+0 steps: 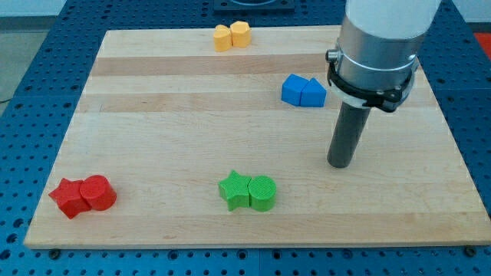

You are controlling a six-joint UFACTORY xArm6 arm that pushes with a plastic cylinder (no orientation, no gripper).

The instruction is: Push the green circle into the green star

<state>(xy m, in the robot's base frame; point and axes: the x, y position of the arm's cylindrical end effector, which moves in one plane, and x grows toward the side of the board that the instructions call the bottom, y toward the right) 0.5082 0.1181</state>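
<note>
A rectangular wooden board (192, 130) fills most of the view. Its surface consists of pale lengthwise planks in slightly differing tones, with visible grain. The board rests on a blue perforated base (34, 84), which carries a regular grid of small holes and shows along every edge of the board. At the view's top left, a strip of light grey floor (23, 15) is visible. Illumination is even, and shadows are soft.

The star (234, 189) and circle (261, 192) were green; two blocks were red (83, 195), two blue (303, 90), two yellow-orange (232, 35); the table (192, 115) was pale striped wood.
</note>
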